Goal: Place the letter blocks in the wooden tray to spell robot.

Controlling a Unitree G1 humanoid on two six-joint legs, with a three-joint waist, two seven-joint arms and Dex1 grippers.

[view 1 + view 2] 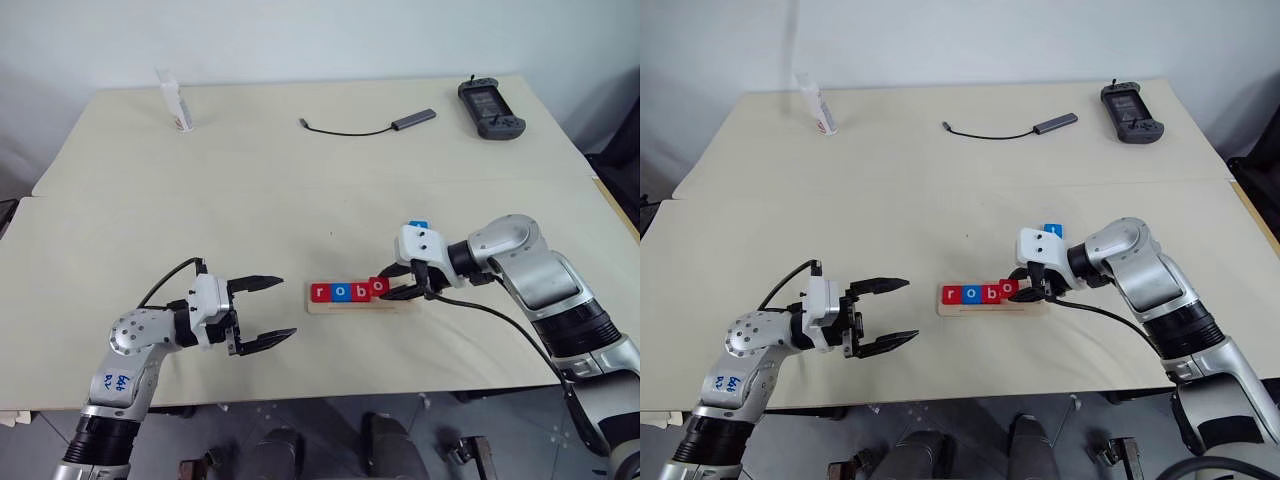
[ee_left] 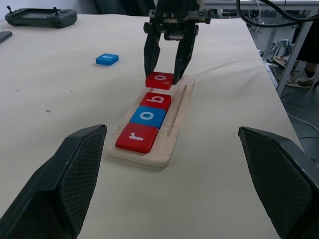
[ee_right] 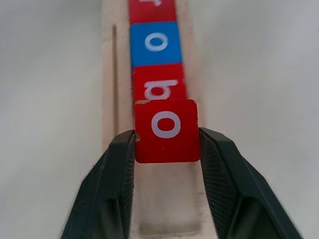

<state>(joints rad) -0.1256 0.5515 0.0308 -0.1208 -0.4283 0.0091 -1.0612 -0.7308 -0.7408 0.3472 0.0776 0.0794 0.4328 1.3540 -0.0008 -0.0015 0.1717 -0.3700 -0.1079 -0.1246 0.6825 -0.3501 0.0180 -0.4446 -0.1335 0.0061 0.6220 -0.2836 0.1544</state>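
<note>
Pale wood shows under the letters from my head camera: the wooden tray (image 1: 360, 302) lies near the front of the cream surface (image 1: 300, 180), with a red r block (image 1: 320, 292), a blue o block (image 1: 340, 292) and a red b block (image 1: 360, 291) in a row on it. My right hand (image 1: 400, 281) reaches in from the right and grips a second red o block (image 1: 378, 286) at the end of that row, tilted. A blue block (image 1: 418, 226) lies on the surface just behind that wrist. My left hand (image 1: 268, 312) hovers left of the tray, released, fingers spread wide and holding nothing. Farther back I see a white bottle (image 1: 174, 100), a dark cable adapter (image 1: 380, 124) and a black controller (image 1: 490, 108). From the left wrist, the red o sits pinched between the right hand's two fingers, raised above the tray just past the b. From the right wrist, both finger pads press the red o's opposite sides, the groove running alongside the blocks
</note>
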